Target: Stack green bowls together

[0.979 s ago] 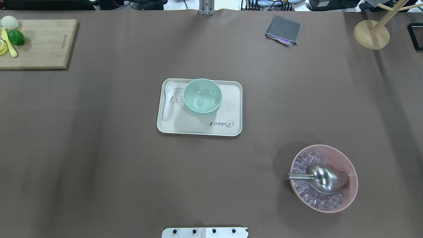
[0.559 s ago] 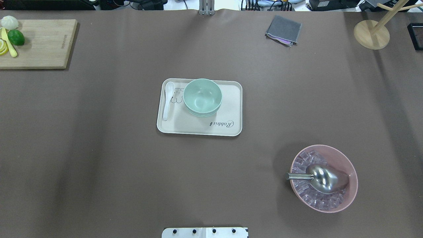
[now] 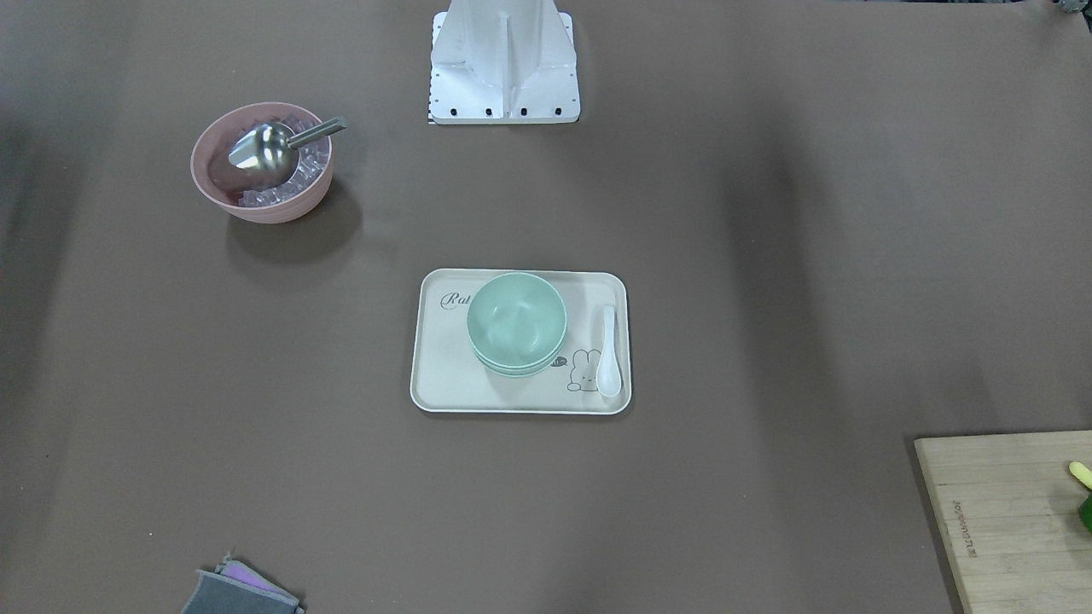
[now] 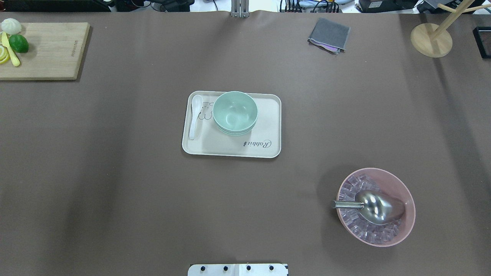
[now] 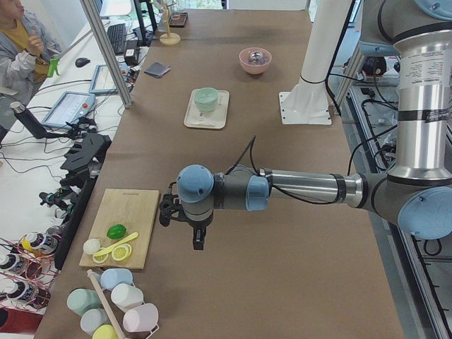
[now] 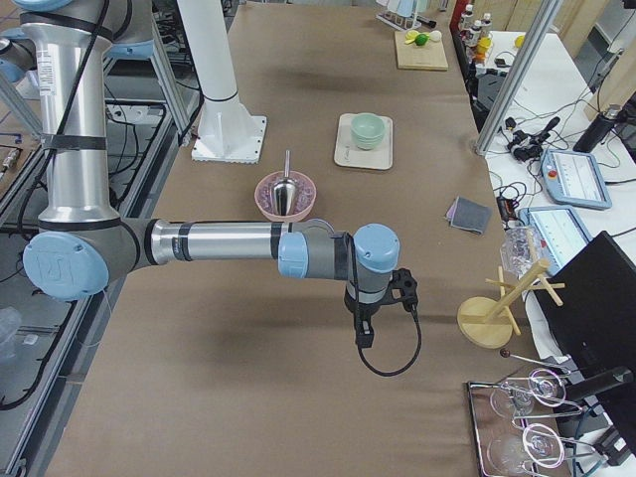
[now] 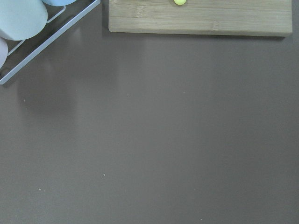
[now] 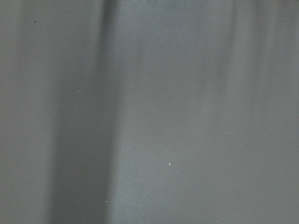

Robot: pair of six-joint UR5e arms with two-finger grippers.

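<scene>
The green bowls [image 4: 234,112] sit nested in one stack on a cream tray [image 4: 230,148] at the middle of the table. The stack also shows in the front view [image 3: 516,321], the left side view [image 5: 206,99] and the right side view [image 6: 368,129]. My left gripper [image 5: 198,244] hangs near the table's left end, far from the stack. My right gripper [image 6: 363,336] hangs near the table's right end, also far from it. Both show only in the side views, so I cannot tell whether they are open or shut. Neither holds anything that I can see.
A white spoon [image 4: 195,115] lies on the tray beside the stack. A pink bowl with ice and a metal scoop [image 4: 376,207] stands front right. A cutting board with fruit [image 4: 46,50], a grey cloth [image 4: 329,34] and a wooden stand [image 4: 431,38] lie along the far edge.
</scene>
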